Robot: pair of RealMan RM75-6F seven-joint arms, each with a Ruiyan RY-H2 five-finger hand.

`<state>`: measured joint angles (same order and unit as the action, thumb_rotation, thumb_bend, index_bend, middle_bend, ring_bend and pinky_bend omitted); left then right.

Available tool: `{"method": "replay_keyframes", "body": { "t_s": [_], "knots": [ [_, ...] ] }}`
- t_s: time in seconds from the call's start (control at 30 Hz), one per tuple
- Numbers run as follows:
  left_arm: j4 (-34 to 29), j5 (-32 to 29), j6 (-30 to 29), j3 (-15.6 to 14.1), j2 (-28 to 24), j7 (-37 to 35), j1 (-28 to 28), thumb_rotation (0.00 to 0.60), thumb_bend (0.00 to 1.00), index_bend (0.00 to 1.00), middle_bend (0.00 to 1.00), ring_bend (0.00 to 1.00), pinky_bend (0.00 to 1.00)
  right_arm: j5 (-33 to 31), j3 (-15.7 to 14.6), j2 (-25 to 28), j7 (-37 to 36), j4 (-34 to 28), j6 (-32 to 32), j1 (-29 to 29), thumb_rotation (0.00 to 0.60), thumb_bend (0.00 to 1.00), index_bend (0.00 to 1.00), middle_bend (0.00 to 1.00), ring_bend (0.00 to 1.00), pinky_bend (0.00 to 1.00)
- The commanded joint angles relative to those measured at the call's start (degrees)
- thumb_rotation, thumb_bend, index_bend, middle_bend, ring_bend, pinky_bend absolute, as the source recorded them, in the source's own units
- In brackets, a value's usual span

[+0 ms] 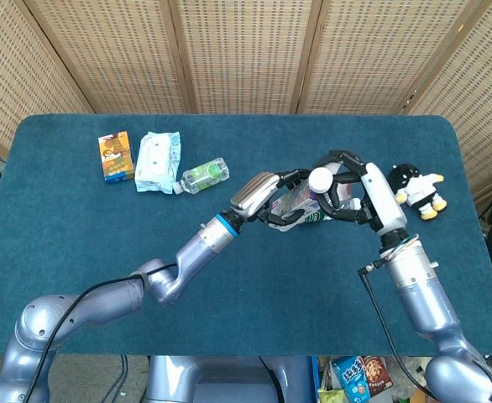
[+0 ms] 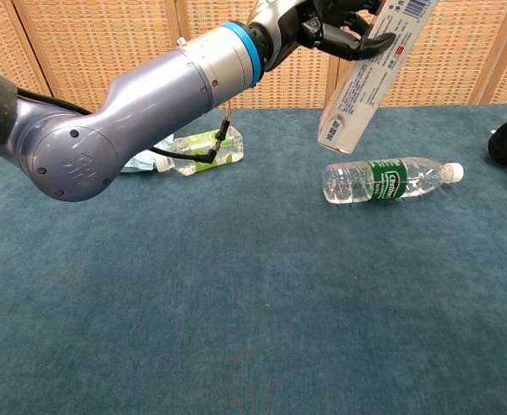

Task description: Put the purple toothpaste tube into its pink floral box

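- Woven screens stand behind my blue-clothed table [image 1: 78,243].
- My left hand [image 1: 259,195] grips the pink floral box [image 2: 370,73], lifted and tilted above a clear water bottle [image 2: 390,179].
- My right hand [image 1: 355,191] curls its fingers around the white-capped toothpaste tube [image 1: 319,180], right at the box's end.
- A penguin toy [image 1: 416,186] sits nearby.

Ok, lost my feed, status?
Left hand holds box aloft. Right hand holds tube at box mouth, not visibly in. Water bottle lies below box.
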<state>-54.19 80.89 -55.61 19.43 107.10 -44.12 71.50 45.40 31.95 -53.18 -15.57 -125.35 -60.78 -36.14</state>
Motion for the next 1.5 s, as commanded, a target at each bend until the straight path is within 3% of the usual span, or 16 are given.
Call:
{"method": "replay_keyframes", "body": {
  "t_s": [0.03,0.37,0.83,1.0,1.1,1.27,1.5],
  "knots": [
    [0.0,0.1,0.0,-0.2,0.1,-0.1,0.0,0.6,0.57,0.53,0.48,0.47,0.54,2.0,-0.9,-0.5,2.1,1.1,-2.7,0.5,0.6,0.0,0.0,0.0,0.0,0.0],
    [0.1,0.2,-0.4,-0.1,0.7,-1.0,-0.3,0.6,0.57,0.53,0.48,0.47,0.54,0.4,-0.4,-0.5,5.6,1.7,-7.0,0.3,0.6,0.0,0.0,0.0,0.0,0.0],
    [1.2,0.7,-0.7,-0.5,0.3,-1.7,-0.8,0.6,0.57,0.53,0.48,0.47,0.54,3.0,-0.5,3.5,3.3,4.9,-7.7,4.2,0.6,0.0,0.0,0.0,0.0,0.0],
    [3.0,5.1,-0.4,-4.6,-2.5,1.8,-0.8,0.6,0.57,0.53,0.48,0.47,0.54,6.3,-4.3,3.7,7.4,10.3,-8.1,5.8,0.6,0.0,0.0,0.0,0.0,0.0],
    [3.3,8.4,2.7,-9.3,-6.4,5.4,-0.9,0.6,0.57,0.53,0.48,0.47,0.54,8.0,-6.8,2.9,7.7,14.0,-8.0,7.2,0.6,0.0,0.0,0.0,0.0,0.0],
    [2.6,10.8,5.3,-13.9,-10.1,10.0,-1.9,0.6,0.57,0.53,0.48,0.47,0.53,10.1,-8.4,2.0,4.9,17.3,-7.2,8.7,0.6,0.0,0.0,0.0,0.0,0.0],
    [0.6,10.6,15.0,-19.0,-13.9,16.3,-2.1,0.6,0.57,0.53,0.48,0.47,0.53,12.9,-10.9,0.8,4.9,21.6,-6.4,10.0,0.6,0.0,0.0,0.0,0.0,0.0]
  ]
}}
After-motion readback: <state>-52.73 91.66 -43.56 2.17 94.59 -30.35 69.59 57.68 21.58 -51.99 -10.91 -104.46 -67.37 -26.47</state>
